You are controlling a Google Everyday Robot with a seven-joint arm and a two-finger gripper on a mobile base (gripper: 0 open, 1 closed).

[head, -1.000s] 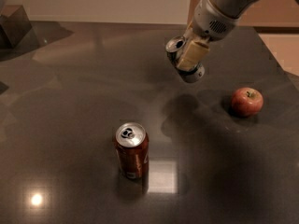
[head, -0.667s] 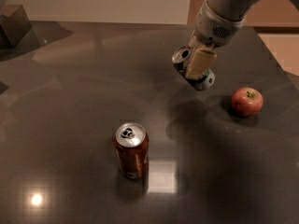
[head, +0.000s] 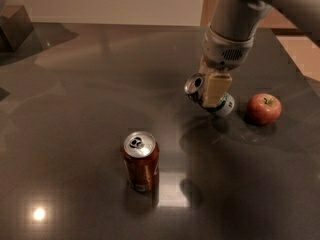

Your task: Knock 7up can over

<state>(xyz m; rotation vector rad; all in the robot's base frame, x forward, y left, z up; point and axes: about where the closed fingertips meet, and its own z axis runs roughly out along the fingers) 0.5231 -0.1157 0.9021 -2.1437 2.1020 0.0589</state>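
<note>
The 7up can (head: pixel 195 85) is right of the centre of the frame, being let go by the end effector (head: pixel 214 97). The can is not upright: it lies strongly tilted, with its silver top and the pull-tab opening turned to the left and a little upward, and its pale bottom end pointing down to the right. The middle of its body is hidden behind a beige finger (head: pixel 216 85), so only the two ends show, and the green markings can hardly be seen. The lower end is very close to the dark surface (head: pixel 75 114), but I cannot tell if it touches. A shadow lies on the surface just under it.

The end effector is opening at the can, with one finger across the front side. The grey-white arm (head: pixel 231 31) comes down to it from the upper right corner.

Just to the right of the can, near but apart, a red apple (head: pixel 263 109) rests on the surface. In the lower middle, well apart from the 7up can, a reddish-brown can (head: pixel 141 162) stands upright with its silver top open. Nothing lies between these two cans. At the upper left edge there is a dark box-like object (head: pixel 15 28), too dim to name. A bright spot of light (head: pixel 39 214) reflects in the lower left.
</note>
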